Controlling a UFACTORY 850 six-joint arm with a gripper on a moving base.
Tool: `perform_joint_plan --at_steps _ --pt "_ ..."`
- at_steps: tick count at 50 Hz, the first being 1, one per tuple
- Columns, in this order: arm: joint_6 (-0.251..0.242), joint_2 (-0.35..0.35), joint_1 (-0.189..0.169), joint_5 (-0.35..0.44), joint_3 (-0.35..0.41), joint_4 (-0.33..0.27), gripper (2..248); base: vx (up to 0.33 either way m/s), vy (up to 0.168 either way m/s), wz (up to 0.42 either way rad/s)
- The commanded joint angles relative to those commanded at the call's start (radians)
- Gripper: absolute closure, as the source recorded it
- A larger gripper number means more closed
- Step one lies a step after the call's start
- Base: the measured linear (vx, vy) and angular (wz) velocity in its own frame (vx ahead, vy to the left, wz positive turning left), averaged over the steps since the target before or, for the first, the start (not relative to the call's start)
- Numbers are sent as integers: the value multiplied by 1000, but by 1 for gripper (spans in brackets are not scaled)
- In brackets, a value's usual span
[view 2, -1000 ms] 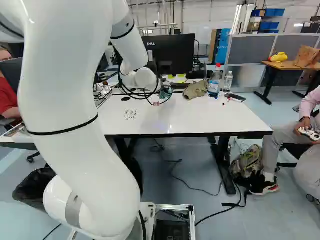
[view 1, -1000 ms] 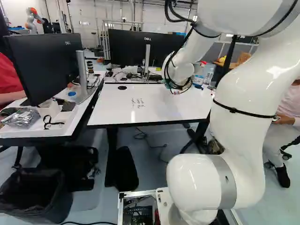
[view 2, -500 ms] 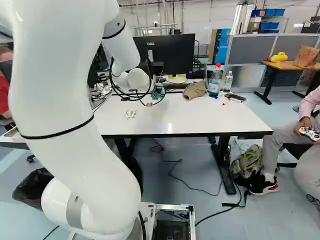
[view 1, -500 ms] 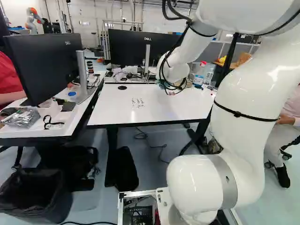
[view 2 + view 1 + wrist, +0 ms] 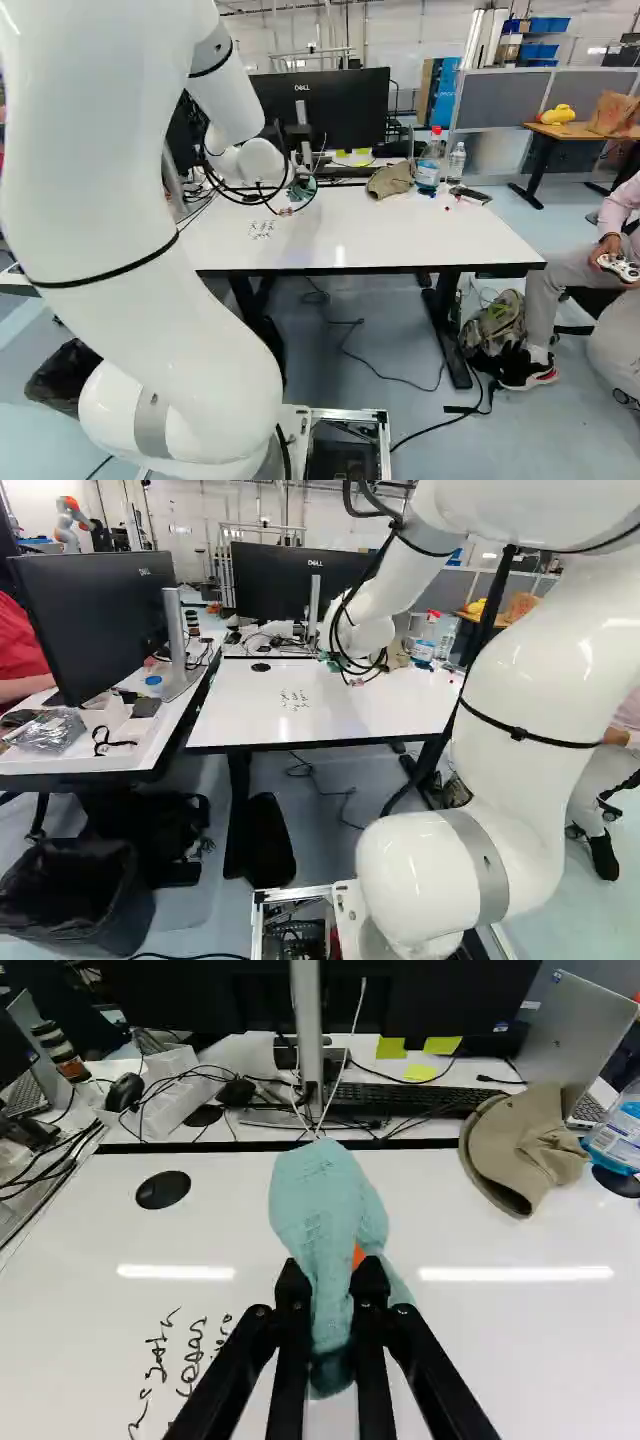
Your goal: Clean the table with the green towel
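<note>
In the right base view my gripper (image 5: 303,186) hangs over the far part of the white table (image 5: 400,237), largely hidden by the wrist and its cables. The wrist view shows the gripper (image 5: 335,1285) shut on the green towel (image 5: 318,1195), which is bunched between both fingers and droops out ahead of and below them. A bit of orange pad shows beside the cloth. Black handwriting (image 5: 190,1355) marks the tabletop beside the gripper; the same marks (image 5: 293,699) show in the left base view. Whether the towel touches the table is unclear.
A tan cap (image 5: 525,1145), a blue-labelled bottle (image 5: 430,165) and a smaller bottle (image 5: 457,160) stand on the table's far side. Behind are a monitor (image 5: 340,105) and keyboard (image 5: 400,1100). Another robot (image 5: 72,520) stands far off.
The arm has swung leftward over the table in both base views, carrying the gripper and towel with it. The base has stayed put, and the handwriting looks the same.
</note>
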Motion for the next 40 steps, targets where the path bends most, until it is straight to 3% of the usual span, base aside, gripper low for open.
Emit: perform_joint_plan --at_steps 40 --pt "0 94 121 0 98 0 202 0 0 0"
